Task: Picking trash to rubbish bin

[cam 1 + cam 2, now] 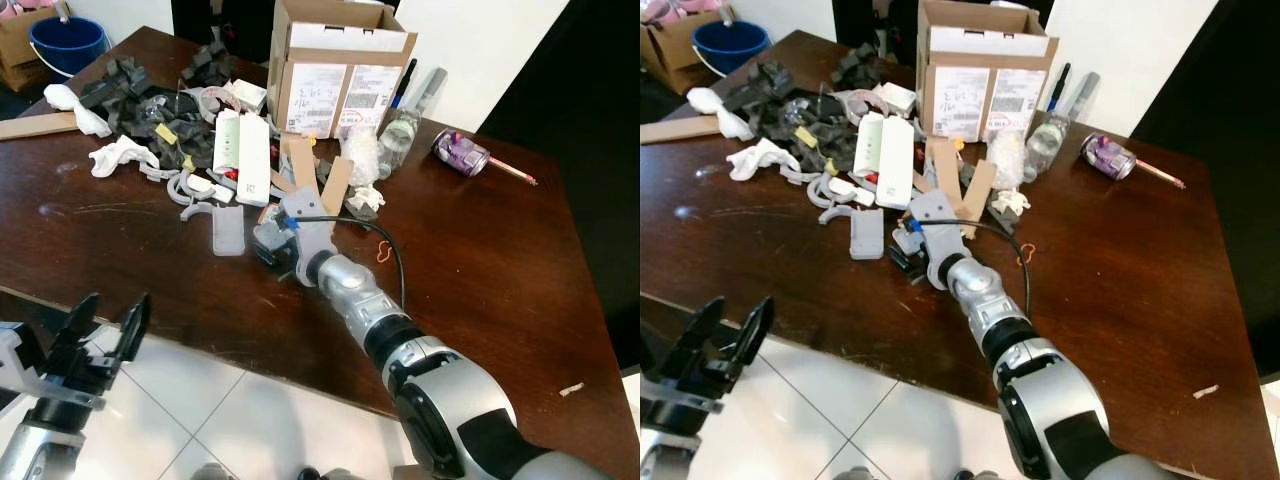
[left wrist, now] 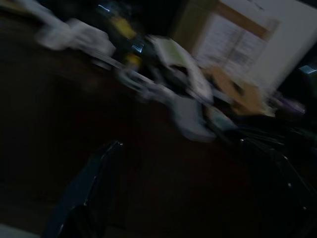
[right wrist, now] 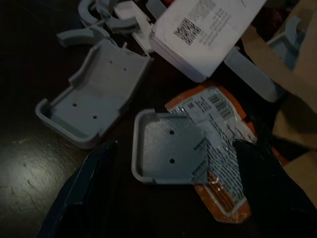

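Trash (image 1: 190, 130) lies piled on dark table (image 1: 480, 250), near cardboard box (image 1: 340, 70). Right hand (image 3: 173, 163) reaches over pile edge, fingers spread wide, nothing held; grey plastic tray (image 3: 168, 146) sits between them, on top of orange-edged foil packet (image 3: 223, 134). Left hand (image 1: 105, 325) hovers off table edge, open, empty. Step: approach/pre-grasp. Next move likely needs lowering, then closing on tray. Blue bucket (image 1: 68, 42) stands beyond far corner.

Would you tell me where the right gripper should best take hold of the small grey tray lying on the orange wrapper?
Probably by its raised rim. The small grey tray lies open side up on the orange wrapper, so the right gripper, fingers open, could come from above and pinch the near wall, one finger inside, one outside.
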{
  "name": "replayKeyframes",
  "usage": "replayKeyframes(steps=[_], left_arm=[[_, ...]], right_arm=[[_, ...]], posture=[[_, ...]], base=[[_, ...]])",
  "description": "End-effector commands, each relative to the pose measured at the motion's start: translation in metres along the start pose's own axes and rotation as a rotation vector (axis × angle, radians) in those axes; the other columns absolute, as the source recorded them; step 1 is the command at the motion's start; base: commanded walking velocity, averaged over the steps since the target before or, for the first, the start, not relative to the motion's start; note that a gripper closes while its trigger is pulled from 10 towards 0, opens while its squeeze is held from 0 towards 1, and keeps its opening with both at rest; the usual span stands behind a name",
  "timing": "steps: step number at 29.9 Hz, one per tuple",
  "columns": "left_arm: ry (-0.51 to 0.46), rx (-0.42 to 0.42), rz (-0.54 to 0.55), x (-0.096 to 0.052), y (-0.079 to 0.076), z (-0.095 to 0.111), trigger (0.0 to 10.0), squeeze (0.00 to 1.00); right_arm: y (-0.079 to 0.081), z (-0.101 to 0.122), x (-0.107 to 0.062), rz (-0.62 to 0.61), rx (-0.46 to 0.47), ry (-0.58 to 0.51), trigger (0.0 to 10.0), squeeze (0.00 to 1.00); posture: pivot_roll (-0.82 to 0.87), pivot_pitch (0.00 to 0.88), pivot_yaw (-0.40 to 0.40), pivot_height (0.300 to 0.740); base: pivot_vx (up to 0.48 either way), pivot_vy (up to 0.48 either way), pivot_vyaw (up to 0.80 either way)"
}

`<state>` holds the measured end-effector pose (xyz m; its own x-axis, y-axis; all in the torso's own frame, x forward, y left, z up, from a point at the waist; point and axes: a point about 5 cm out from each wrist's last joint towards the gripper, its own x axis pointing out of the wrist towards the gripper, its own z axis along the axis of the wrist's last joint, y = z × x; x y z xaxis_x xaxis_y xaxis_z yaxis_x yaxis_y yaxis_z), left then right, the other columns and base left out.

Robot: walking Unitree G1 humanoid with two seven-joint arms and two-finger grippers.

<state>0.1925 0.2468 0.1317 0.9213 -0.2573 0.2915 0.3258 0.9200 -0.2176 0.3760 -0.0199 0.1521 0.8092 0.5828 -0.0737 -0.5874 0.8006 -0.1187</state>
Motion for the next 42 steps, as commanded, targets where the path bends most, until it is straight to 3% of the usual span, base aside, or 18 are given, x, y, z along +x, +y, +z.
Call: replayKeyframes(steps=[1, 10, 20, 33, 40, 41, 42], left_arm=[[0.050, -0.057, -0.107, -0.001, -0.013, -0.002, 10.0, 0.00], [0.153, -0.169, -0.341, -0.006, -0.042, 0.002, 10.0, 0.00], [0.221, -0.162, -0.346, -0.010, -0.047, -0.007, 10.0, 0.00], [0.234, -0.167, -0.398, -0.004, -0.056, -0.004, 10.0, 0.00], [0.234, -0.165, -0.422, -0.001, -0.059, 0.000, 10.0, 0.00], [0.235, -0.165, -0.425, -0.001, -0.059, 0.000, 10.0, 0.00], [0.235, -0.165, -0.425, -0.001, -0.059, 0.000, 10.0, 0.00]], right_arm=[[0.001, -0.011, -0.002, -0.001, 0.018, 0.051, 10.0, 0.00], [0.011, -0.014, -0.001, 0.036, 0.023, 0.067, 10.0, 0.00], [0.039, -0.014, 0.002, 0.185, 0.125, 0.028, 10.0, 0.00], [0.036, -0.011, 0.005, 0.073, 0.105, 0.037, 10.0, 0.00], [0.046, -0.017, 0.005, 0.064, 0.086, 0.063, 10.0, 0.00], [0.048, -0.020, 0.005, 0.067, 0.068, 0.078, 8.8, 0.00], [0.048, -0.020, 0.005, 0.067, 0.068, 0.078, 8.8, 0.00]], posture=[[0.35, 0.190, -0.153, 0.740], [0.35, 0.188, -0.150, 0.740], [0.35, 0.192, -0.153, 0.740], [0.35, 0.213, -0.156, 0.740], [0.34, 0.217, -0.153, 0.740], [0.34, 0.216, -0.154, 0.740], [0.34, 0.216, -0.154, 0.740]], base=[[0.000, 0.000, 0.00], [0.000, 0.000, 0.00], [0.000, 0.000, 0.00], [0.000, 0.000, 0.00], [0.000, 0.000, 0.00], [0.000, 0.000, 0.00], [0.000, 0.000, 0.00]])
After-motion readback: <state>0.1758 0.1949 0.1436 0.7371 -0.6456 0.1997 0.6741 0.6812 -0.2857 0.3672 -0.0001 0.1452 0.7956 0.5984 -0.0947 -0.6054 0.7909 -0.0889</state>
